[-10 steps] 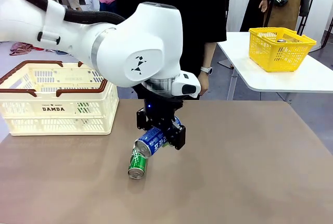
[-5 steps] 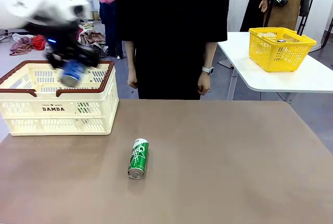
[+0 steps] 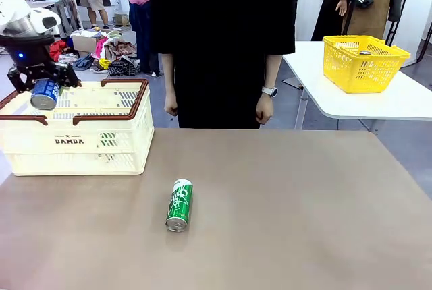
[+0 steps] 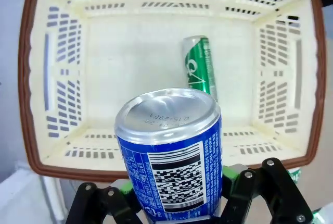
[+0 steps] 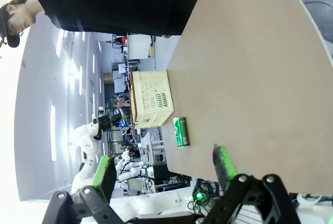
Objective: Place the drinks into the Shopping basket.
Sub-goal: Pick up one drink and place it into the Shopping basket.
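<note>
White arm [image 3: 30, 21], black fingers [image 4: 281, 182], green pads [image 5: 223, 164], silver screws [image 4: 269, 162]

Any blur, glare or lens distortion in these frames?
Front view: sharp, the blue can crisp. Left wrist view: wide-angle bows the Shopping basket rim; soft sheen on the can's silver end. Right wrist view: scene rolled sideways, left edge washed out bright.

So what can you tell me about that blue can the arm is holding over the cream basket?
The blue can is a slim metal drink can. It has a blue body with white lettering and a black-and-white code panel, and its silver end carries small stamped print. It looks undented. The left arm's fingers clamp its body from both sides, and nothing else touches it. It hangs tilted in the air above the Shopping basket, with the silver end towards the front camera.
</note>
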Robot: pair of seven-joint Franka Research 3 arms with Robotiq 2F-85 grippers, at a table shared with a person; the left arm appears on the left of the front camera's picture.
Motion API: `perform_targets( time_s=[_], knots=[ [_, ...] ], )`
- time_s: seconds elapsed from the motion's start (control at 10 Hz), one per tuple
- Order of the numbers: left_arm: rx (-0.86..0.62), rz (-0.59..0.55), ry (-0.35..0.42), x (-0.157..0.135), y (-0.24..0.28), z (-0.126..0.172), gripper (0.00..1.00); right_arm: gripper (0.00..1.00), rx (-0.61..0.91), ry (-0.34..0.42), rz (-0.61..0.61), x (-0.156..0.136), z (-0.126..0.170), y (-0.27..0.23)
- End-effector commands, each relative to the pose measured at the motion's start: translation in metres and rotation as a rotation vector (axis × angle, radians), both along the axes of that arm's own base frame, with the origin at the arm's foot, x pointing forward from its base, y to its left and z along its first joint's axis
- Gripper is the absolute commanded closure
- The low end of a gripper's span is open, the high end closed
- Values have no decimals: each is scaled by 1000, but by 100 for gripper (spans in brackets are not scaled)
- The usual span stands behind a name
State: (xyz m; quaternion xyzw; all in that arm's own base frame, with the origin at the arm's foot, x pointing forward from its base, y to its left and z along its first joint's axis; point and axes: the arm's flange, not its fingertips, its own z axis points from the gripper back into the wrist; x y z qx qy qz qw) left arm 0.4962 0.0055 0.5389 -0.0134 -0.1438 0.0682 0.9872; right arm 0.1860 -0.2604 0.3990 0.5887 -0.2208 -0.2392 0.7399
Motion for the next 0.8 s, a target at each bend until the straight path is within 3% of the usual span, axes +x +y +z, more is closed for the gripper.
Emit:
perform_targets(
  time_s=[0.0,0.3,0.5,0.7],
  knots=[
    [-7,-57,-38,-20,-12,16,100,0,-2,-11,2,0,3,1],
    [2,-37,-26,-13,-16,15,100,0,-2,-11,2,0,3,1],
    [166,-179,-35,37,-31,25,100,0,-2,-11,2,0,3,1],
    [163,-272,-14,78,-36,15,100,0,-2,-11,2,0,3,1]
  ],
)
